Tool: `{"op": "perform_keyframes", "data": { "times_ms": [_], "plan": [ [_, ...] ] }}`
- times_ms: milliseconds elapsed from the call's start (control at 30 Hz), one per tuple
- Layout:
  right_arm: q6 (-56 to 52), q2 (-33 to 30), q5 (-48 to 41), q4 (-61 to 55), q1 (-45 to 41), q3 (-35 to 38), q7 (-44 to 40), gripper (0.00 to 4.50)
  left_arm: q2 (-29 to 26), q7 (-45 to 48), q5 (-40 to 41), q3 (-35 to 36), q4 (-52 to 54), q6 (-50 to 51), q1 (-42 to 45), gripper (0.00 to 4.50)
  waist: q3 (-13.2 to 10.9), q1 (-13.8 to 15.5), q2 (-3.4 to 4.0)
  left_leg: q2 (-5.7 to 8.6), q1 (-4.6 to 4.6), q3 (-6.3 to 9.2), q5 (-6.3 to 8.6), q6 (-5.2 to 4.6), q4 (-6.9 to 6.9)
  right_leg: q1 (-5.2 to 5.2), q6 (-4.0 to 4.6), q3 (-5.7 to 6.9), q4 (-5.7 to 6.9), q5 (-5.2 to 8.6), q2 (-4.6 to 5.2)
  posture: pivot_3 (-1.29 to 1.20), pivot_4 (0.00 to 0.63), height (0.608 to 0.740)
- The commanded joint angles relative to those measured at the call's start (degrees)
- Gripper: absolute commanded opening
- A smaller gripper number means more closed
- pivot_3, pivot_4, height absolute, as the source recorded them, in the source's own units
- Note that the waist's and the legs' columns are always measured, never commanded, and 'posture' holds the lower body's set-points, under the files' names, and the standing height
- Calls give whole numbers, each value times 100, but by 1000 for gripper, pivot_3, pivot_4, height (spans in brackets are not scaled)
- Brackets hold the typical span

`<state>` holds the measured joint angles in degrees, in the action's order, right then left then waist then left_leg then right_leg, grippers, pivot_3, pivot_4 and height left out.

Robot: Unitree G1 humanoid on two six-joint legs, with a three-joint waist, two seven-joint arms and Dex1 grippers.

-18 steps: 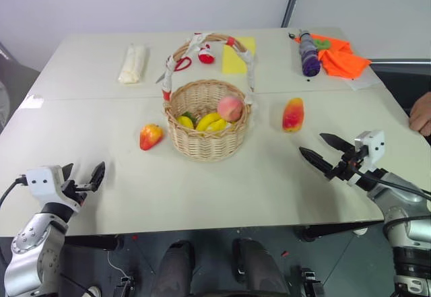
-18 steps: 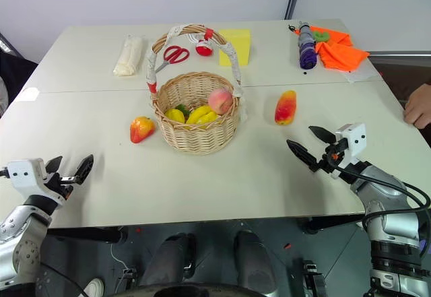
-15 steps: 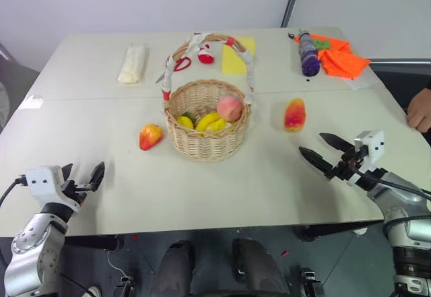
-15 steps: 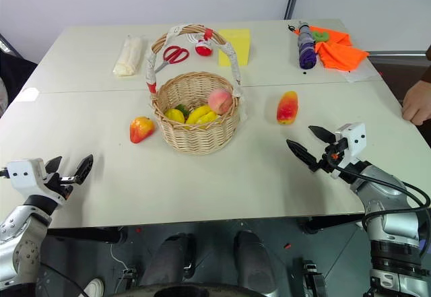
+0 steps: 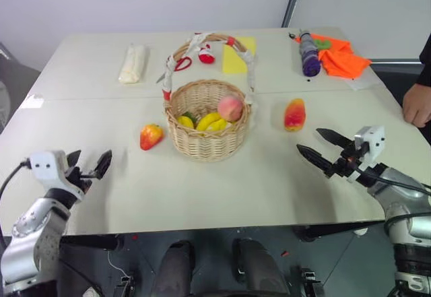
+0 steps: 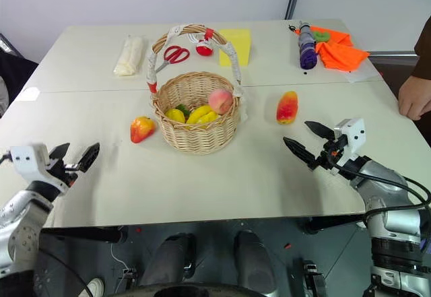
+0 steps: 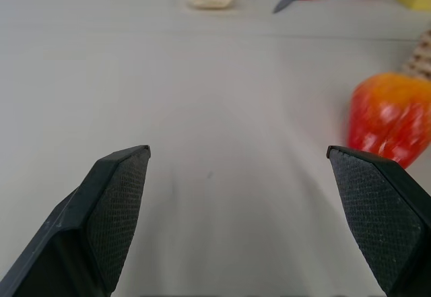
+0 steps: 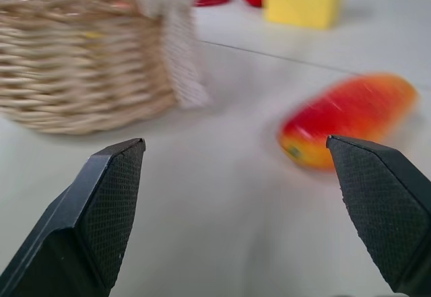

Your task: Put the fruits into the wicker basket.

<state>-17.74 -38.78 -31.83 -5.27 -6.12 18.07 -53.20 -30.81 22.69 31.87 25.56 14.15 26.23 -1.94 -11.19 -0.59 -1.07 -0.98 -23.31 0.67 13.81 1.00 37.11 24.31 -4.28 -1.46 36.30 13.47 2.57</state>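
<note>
Blurring mango fruit (image 8: 347,117), rt wrist.

Silver arms, white wrist boxes, black cables, black textured pincer fingers (image 7: 118,196).

A pale beige table (image 5: 202,189) with a seam across it stands before a plain white wall (image 5: 168,1).

Ahead of the right tool (image 8: 236,196), the mango (image 8: 347,116) is blurred. The basket (image 8: 74,54) beside it is cut off by the frame edge.
</note>
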Motion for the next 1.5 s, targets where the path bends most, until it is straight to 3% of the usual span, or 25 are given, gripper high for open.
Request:
{"op": "perform_keyframes", "data": {
  "times_ms": [33, 200, 367, 533, 767, 833, 967, 1133, 1233, 1300, 1400, 1500],
  "plan": [
    [-499, -345, -471, -927, -45, -19, -227, 4481, -285, -2, 73, -140, 161, 464, 452, 4500, 1, -7, -1, 0, 0, 0, 0, 0, 0, 0, -1, 0, 0, 0, 0, 0, 150, 740],
    [-1376, -771, -995, -2224, -190, -328, -136, 4481, -760, 32, -169, -757, -86, 1235, 1369, 4500, 0, -27, -2, -2, 2, 3, 0, 0, -2, 1, -4, 1, 3, -1, -7, 0, 150, 740],
    [-1869, -758, -1230, -2970, -666, -797, 239, 4481, -963, 291, -288, -1414, -207, 1784, 2064, 4500, -1, -13, -5, 0, 1, 3, 0, 0, -1, 2, -4, 1, 2, 0, -5, 0, 150, 740],
    [-2119, -703, -1449, -3245, -1118, -1020, 474, 4481, -1182, 577, -675, -2099, -617, 2139, 2559, 4500, -2, -16, -6, 1, -1, 3, 0, 0, -1, 3, -5, 2, 1, 0, -4, 0, 150, 740],
    [-2150, -648, -1548, -3406, -1336, -1217, 573, 4481, -1065, 776, -1060, -2544, -1172, 2132, 2910, 4500, -3, -12, -8, 0, -4, 4, 0, 0, -2, 5, -5, 2, 0, 1, -3, 0, 150, 740],
    [-2097, -608, -1508, -3414, -1334, -1274, 601, 4500, -1013, 832, -1166, -2635, -1264, 2030, 2934, 3983, -3, -10, -8, 0, -4, 4, 0, 0, -2, 5, -5, 2, 0, 1, -3, 0, 150, 740],
    [-2017, -565, -1408, -3407, -1303, -1331, 620, 4500, -939, 738, -1320, -2521, -1449, 1967, 2971, 2286, -3, -8, -8, 0, -4, 4, 0, 0, -1, 5, -6, 2, 0, 0, -2, 0, 150, 740],
    [-1922, -585, -1307, -3410, -1261, -1337, 626, 4500, -1195, 944, -1225, -2047, -1096, 1813, 2568, 2286, -3, -42, -8, -1, -4, 5, 0, 0, -2, 6, -7, 2, 1, -1, -3, 0, 150, 740],
    [-1868, -635, -1248, -3335, -1192, -1250, 594, 4500, -1515, 2046, -326, -890, 138, 1322, 1570, 2286, -6, -119, -15, -21, -7, -5, 1, -1, -11, 20, -5, -2, 1, -1, -4, 0, 150, 740],
    [-1822, -665, -1195, -3234, -1161, -1206, 538, 4500, -1558, 2371, 438, -454, 825, 1582, 1395, 2286, -7, -35, -16, -42, -9, -6, 2, -2, -12, 21, -4, 3, 0, 0, -2, 0, 150, 740],
    [-1758, -687, -1124, -3005, -1162, -1143, 453, 4500, -1449, 2136, 1115, -453, 1340, 2035, 1831, 2286, -7, 133, -16, -55, -11, -20, 1, 0, 0, 6, 2, 23, -1, 4, 6, 0, 150, 740],
    [-1678, -670, -981, -2652, -1231, -1129, 436, 4500, -1203, 1720, 1161, -936, 1519, 2162, 2529, 2286, -5, 132, -18, -51, -7, -33, 0, 2, 19, -18, 4, 23, -11, 2, 10, 0, 150, 740]
  ]
}}
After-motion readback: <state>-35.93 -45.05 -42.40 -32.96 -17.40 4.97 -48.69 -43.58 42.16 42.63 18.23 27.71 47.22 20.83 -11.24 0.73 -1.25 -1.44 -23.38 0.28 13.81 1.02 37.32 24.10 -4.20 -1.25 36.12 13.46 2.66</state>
